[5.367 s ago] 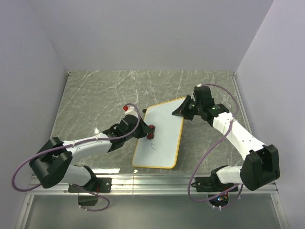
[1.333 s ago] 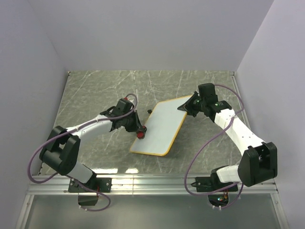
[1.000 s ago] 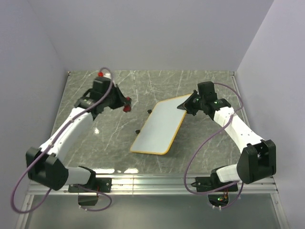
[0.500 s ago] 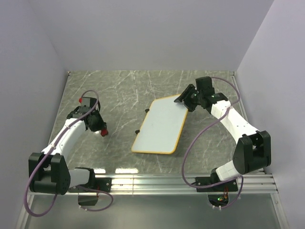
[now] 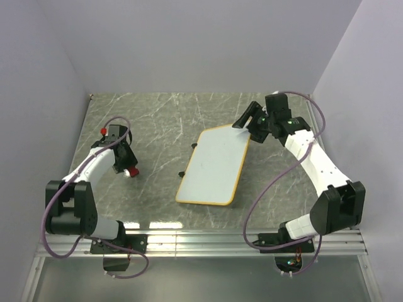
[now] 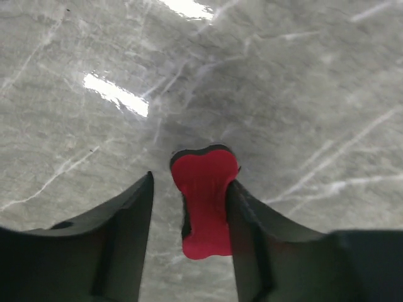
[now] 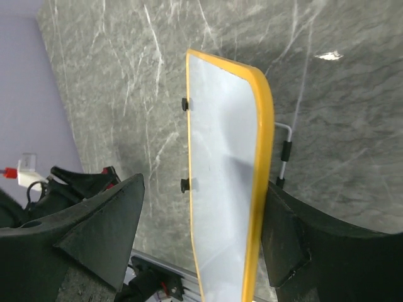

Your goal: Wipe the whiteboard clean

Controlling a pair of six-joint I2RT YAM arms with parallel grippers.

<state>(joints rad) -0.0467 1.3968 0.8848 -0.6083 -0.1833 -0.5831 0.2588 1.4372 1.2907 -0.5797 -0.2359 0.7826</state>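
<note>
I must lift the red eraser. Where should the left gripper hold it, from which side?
At the narrow waist of the eraser, from above: it seems to lie flat, its bow shape pinches in there, and the open left gripper flanks it.

There are one whiteboard [image 5: 214,167], one eraser [image 6: 204,201], one table [image 5: 157,126] and two arms [image 5: 94,165] [image 5: 315,157], each with one gripper: left gripper [image 6: 189,184], right gripper [image 7: 203,189].
</note>
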